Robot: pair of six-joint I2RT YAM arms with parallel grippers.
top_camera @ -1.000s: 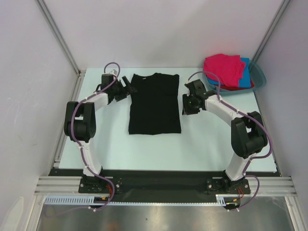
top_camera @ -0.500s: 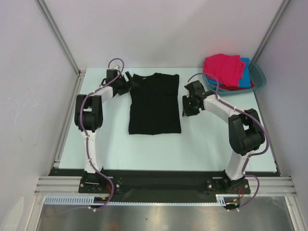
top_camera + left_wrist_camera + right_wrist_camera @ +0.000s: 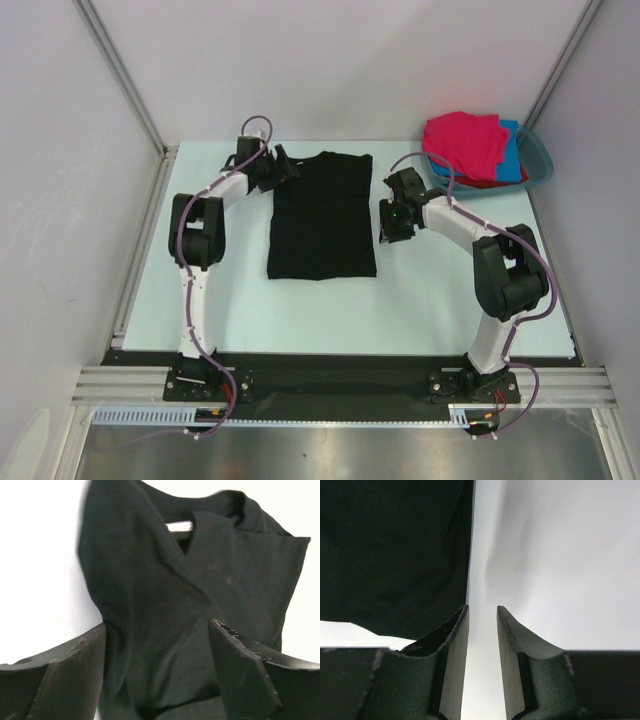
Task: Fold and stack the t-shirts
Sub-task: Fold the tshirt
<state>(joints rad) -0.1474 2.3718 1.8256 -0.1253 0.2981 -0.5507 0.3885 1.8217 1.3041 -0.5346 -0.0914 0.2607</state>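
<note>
The black t-shirt point(image 3: 322, 215) lies flat mid-table, sleeves folded in, collar at the far end. My left gripper point(image 3: 285, 168) is at its far left shoulder corner. In the left wrist view the jaws point(image 3: 157, 625) stand wide open, with the dark cloth point(image 3: 165, 580) and its white neck label point(image 3: 179, 526) beneath and between the fingers. My right gripper point(image 3: 390, 222) hangs just off the shirt's right edge. Its jaws point(image 3: 482, 607) stand open by a narrow gap over bare table, and the shirt's edge point(image 3: 390, 545) is to their left. Magenta-pink point(image 3: 465, 140), blue point(image 3: 512, 150) and red point(image 3: 500, 182) t-shirts are piled at the far right.
The teal basin point(image 3: 540, 155) holding the coloured shirts sits at the far right corner. Pale table point(image 3: 420, 300) stretches in front of the black shirt and to both sides. White walls and metal frame posts close in the back and sides.
My left arm has swung right and farther back, bringing its gripper from beside the shirt's left edge onto the collar-side corner. The right gripper has barely moved.
</note>
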